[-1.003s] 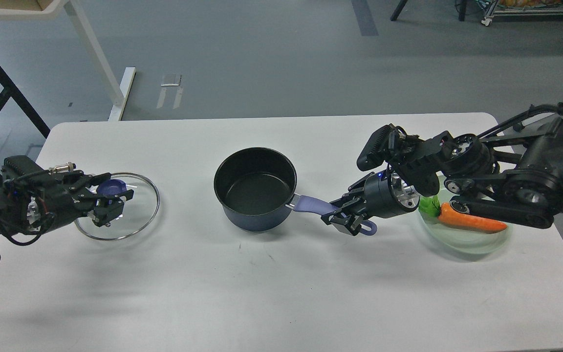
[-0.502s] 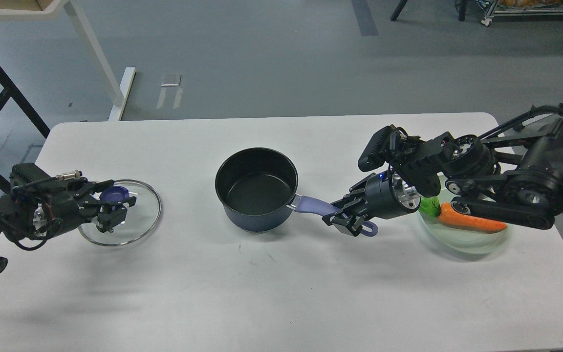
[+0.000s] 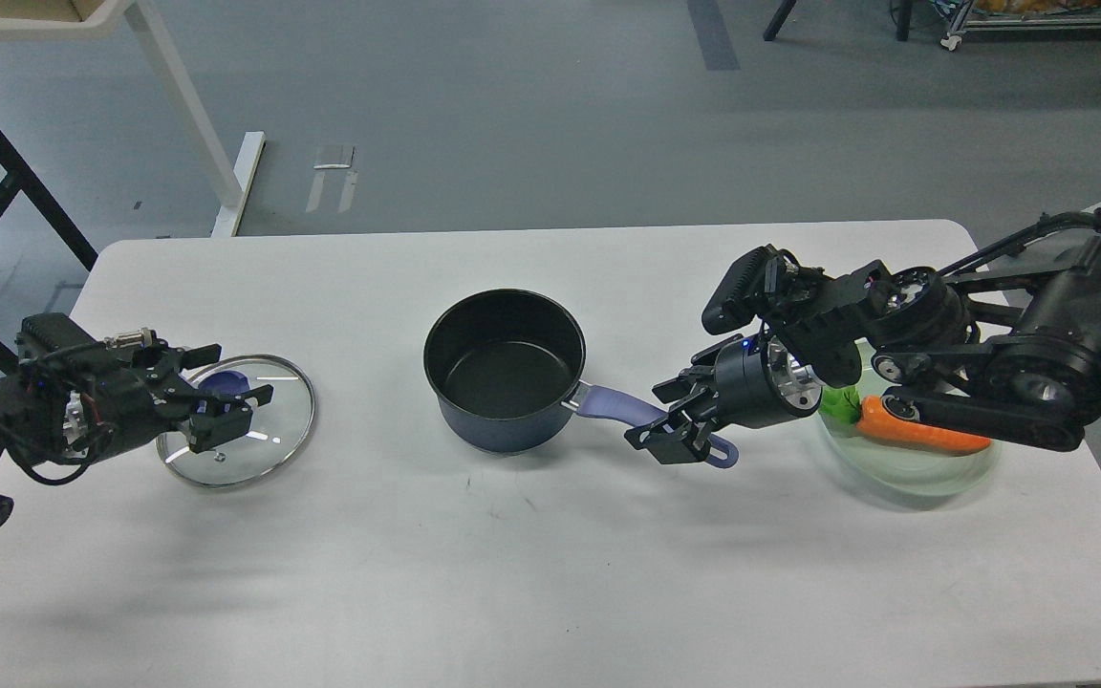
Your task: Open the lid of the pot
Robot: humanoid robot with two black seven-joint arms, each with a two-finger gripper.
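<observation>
While both grippers [image 3: 226, 411] [image 3: 670, 420] gape, the pot [image 3: 503, 368] sits empty, a carrot [image 3: 923, 433] in the bowl [image 3: 904, 473].

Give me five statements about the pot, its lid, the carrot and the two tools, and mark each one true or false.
1. The glass lid lies on the table, left of the pot. True.
2. The pot holds the carrot. False: the pot is empty; the carrot lies in the clear dish on the right.
3. The left tool is open over the lid's blue knob. True.
4. The right tool is at the dish's rim. False: it is open around the pot's blue handle.
5. The pot's handle points toward the right arm. True.
</observation>
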